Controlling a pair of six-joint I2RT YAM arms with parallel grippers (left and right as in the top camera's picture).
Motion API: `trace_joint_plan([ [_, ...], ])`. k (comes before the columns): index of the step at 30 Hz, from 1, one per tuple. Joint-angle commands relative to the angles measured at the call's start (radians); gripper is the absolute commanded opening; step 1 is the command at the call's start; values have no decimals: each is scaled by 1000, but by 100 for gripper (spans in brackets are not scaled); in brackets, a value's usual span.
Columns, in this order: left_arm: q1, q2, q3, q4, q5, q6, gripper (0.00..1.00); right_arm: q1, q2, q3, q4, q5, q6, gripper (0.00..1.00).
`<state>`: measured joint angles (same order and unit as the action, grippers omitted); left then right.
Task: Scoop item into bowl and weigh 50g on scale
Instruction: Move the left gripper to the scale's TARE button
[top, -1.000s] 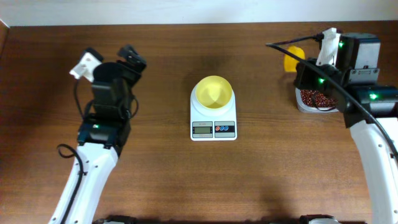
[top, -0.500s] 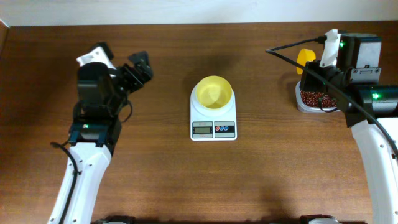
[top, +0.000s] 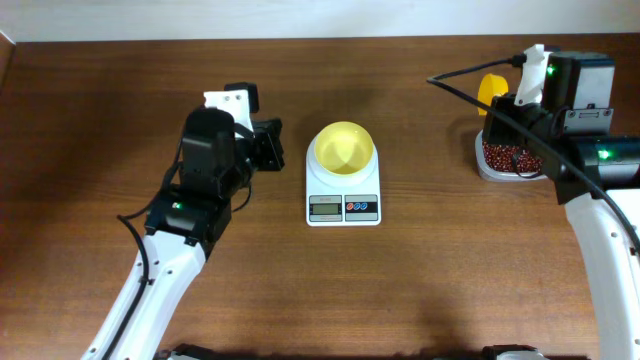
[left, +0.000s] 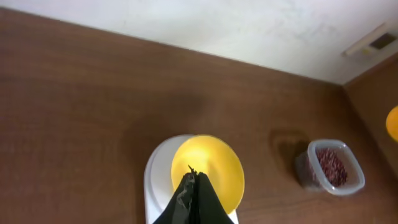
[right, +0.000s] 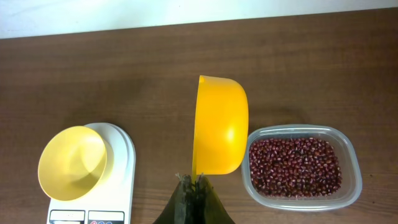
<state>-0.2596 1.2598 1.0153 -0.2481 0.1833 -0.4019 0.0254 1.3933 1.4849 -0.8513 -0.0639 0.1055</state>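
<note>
Right end effector (right: 198, 182) is grasping the scoop (right: 221, 124) beside the beans (right: 295, 167), likely for dipping; left end effector (left: 193, 184), clenched empty, is hovering by the bowl (left: 214, 163).

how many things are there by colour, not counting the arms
yellow: 2 (bowl, scoop)
white: 1 (scale)
clear: 1 (tub, holding red-brown beans)
total: 4
</note>
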Motion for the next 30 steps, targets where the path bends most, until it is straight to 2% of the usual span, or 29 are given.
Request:
trace_joint_plan([
  [1,-1,-8,5,-30,87,21,0,-6,-1,19,3,8,0,4],
  [3,-24,-6,5,-51,87,137,0,-6,-1,19,12,8,7,4],
  [7,-119,26,5,-67,82,285,0,-6,-1,19,33,3,7,4],
  [14,-275,174,6,-79,-32,345,0,-6,-1,19,46,-14,7,4],
  [21,-360,334,6,-79,-104,419,0,-6,0,19,56,-14,7,4],
  [30,-373,431,6,-67,-128,487,0,-6,3,19,55,-14,7,4],
])
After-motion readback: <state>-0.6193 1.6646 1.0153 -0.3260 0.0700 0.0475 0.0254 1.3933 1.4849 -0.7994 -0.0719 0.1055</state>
